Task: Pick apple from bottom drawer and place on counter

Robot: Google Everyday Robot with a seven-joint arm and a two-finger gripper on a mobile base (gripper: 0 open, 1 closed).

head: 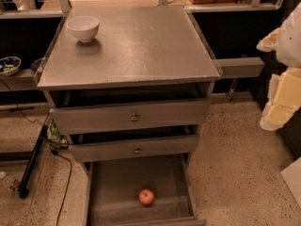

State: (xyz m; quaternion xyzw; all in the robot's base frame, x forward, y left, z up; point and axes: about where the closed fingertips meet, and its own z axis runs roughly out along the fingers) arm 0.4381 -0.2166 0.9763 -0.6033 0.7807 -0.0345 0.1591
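The gripper [282,98] shows as a pale white and yellowish shape at the right edge, well apart from the cabinet [61,126] and beside its right side, higher than the counter top; whether it is spread or pressed together I cannot tell, and it holds nothing that can be seen.

The cabinet is grey metal, and the counter [141,46] is its flat, speckled top; below the counter come 3 drawers. The bottom drawer [117,182] is pulled furthest out from the cabinet's front, its long floor open to view; it holds 1 thing, the apple [146,197], lying on the floor near the drawer's front wall and about midway between its side walls, touching neither. Above it, 2 drawer fronts [131,117] stand out a little from the cabinet, the upper one wider; the gaps behind them are dark and their contents hidden.

1 white bowl [83,27] stands upright on the counter at the cabinet's back left corner, its inside plain white. 1 patterned bowl [9,65] sits on a low shelf left of the cabinet. 2 small brass knobs [134,117], 1 on each drawer front.
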